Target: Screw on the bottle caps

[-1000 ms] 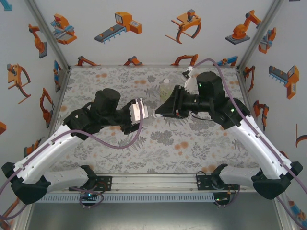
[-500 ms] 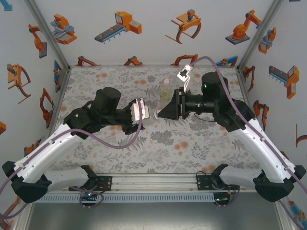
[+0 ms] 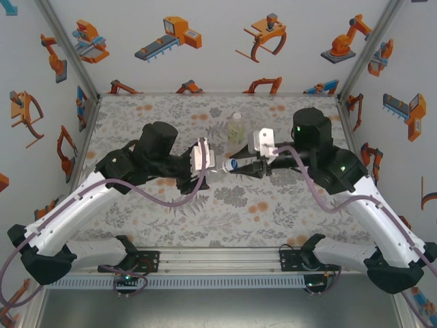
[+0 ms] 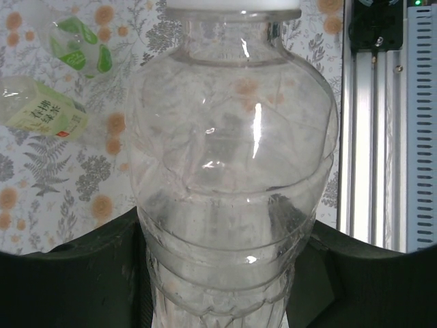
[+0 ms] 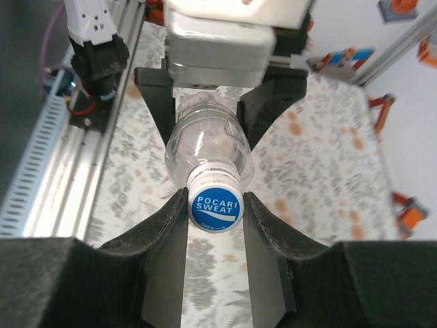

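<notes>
As left hand [image 3: 210, 164] and right hand [image 3: 239, 166] clamp the clear bottle [image 4: 232, 171], little room behind

Level above the desk [image 3: 171, 225], its body sits squeezed in the left hand; the right hand pinches the blue cap [image 5: 215, 203] at its mouth. The labelled bottle [image 3: 235, 128] stands upright just beyond. Desk lies open toward the near rail [image 3: 218, 260]

Above mat [image 5: 321, 171] — cap [image 5: 215, 205] on bottle [image 5: 205, 147]

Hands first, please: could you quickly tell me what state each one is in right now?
Left hand: closed, holding the clear bottle.
Right hand: closed on the blue cap at that bottle's mouth.
</notes>
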Controlling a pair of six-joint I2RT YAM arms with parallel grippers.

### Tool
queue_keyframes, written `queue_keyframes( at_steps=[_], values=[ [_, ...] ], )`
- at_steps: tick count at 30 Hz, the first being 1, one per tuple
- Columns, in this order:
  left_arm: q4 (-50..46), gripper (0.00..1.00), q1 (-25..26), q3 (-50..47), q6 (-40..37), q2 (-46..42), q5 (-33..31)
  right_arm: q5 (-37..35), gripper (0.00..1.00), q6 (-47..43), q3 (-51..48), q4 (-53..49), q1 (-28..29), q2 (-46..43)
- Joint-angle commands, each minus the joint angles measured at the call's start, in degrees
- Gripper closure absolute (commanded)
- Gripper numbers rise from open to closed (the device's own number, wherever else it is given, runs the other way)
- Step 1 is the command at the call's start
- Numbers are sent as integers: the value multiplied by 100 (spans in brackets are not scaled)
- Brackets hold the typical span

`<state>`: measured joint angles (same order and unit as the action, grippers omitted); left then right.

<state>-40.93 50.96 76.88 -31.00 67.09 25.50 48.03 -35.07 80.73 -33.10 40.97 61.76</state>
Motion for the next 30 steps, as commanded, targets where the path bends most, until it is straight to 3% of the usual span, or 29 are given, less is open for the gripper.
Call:
queue_keyframes(
  at_steps=[1,7,10,16,22,30],
  values=[
    [367,100,46,317,262,72,498,319,100,-1295,-168,-227,130,-52],
    [99,100,54,453,355,108,811,532,100,-1558,111,-925,130,73],
    [11,100,71,414,403,63,784,452,77,-1411,220,-1075,130,44],
    [20,100,106,309,402,-81,751,213,54,-425,43,-423,130,-193],
    [42,100,142,180,425,-151,756,45,47,643,-287,602,130,-437],
    [157,100,178,-41,477,-211,529,-33,46,1191,-607,995,130,-545]
  ],
)
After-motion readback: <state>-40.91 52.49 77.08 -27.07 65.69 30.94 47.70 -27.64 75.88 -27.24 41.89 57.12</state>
